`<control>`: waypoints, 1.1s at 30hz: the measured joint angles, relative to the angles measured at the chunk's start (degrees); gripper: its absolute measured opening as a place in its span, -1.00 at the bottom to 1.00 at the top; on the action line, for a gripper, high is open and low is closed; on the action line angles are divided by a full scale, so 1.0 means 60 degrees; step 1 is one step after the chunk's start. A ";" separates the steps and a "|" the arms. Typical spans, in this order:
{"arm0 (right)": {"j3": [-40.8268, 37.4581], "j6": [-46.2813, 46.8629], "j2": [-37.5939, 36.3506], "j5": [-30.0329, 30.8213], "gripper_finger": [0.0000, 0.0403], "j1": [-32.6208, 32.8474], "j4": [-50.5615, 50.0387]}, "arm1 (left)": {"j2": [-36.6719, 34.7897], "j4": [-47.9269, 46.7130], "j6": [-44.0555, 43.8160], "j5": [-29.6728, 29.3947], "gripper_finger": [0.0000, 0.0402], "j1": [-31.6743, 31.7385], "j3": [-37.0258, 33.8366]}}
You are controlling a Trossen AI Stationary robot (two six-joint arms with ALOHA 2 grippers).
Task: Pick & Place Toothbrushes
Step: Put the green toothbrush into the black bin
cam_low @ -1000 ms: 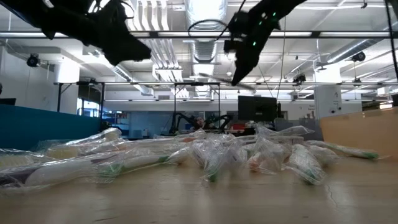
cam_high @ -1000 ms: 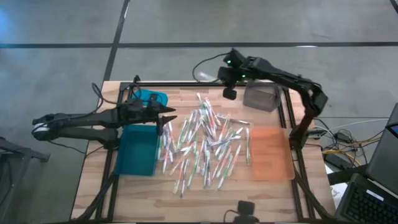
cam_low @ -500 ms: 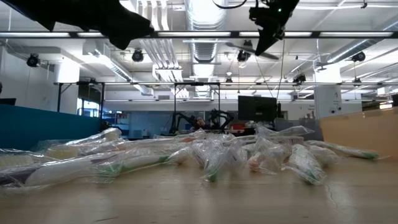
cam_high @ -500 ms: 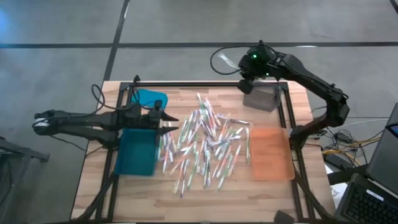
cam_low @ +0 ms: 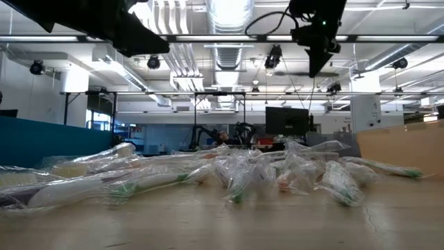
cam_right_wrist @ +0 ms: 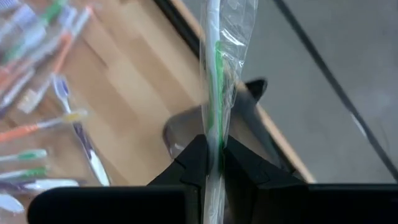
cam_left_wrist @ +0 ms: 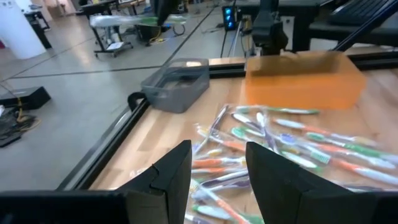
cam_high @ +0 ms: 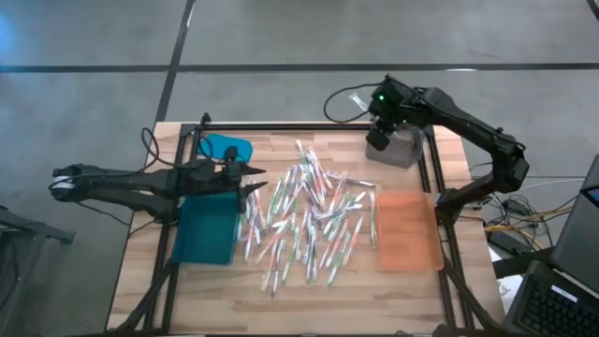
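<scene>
With our right gripper point(cam_right_wrist: 211, 155) clenched on a green wrapped toothbrush point(cam_right_wrist: 217, 74) above the grey bin point(cam_high: 393, 148) at the table's far right corner, we should lower over its middle before letting go, while our left gripper point(cam_high: 251, 178), jaws parted and empty, waits at the teal tray point(cam_high: 206, 229).

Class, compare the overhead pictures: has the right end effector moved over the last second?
Yes. The right end effector has travelled rightward along the table's far edge, and now sits over the grey tray.

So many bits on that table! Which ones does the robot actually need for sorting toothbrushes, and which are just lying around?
Part of the job:
- toothbrushes piled mid-table
- wrapped green toothbrush pinched in the right hand
- grey bin, orange tray, teal tray
- left hand, open, at the pile's edge

Just lying about:
- blue object behind the teal tray
- black cables
</scene>
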 joint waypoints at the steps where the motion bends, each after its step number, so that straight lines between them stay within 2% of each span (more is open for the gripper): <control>1: -0.0219 0.0013 -0.0020 0.0000 -0.85 -0.0059 -0.0006 | 0.0000 -0.0022 0.0052 -0.0002 -0.21 0.0000 -0.0001; 10: -0.2199 -0.0449 -0.0577 0.0022 -0.85 -0.0986 0.0176 | 0.0000 -0.0060 0.0328 -0.0001 -0.21 0.0000 -0.0004; 16: -0.3429 -0.1342 -0.1057 -0.0007 -0.85 -0.1769 0.1154 | 0.0000 -0.0057 0.0331 0.0003 -0.21 0.0004 -0.0004; 20: -0.4149 -0.1673 -0.1250 -0.0421 -0.85 -0.2175 0.1701 | 0.0000 -0.0060 0.0331 0.0003 -0.21 0.0004 -0.0004; 27: -0.5032 -0.2357 -0.1182 -0.0493 -0.85 -0.2493 0.2729 | 0.0000 -0.0057 0.0335 -0.0005 -0.21 0.0011 -0.0004; 33: -0.5222 -0.2418 -0.0849 -0.0515 -0.85 -0.2611 0.2879 | 0.0000 -0.0057 0.0335 -0.0005 -0.21 0.0018 -0.0004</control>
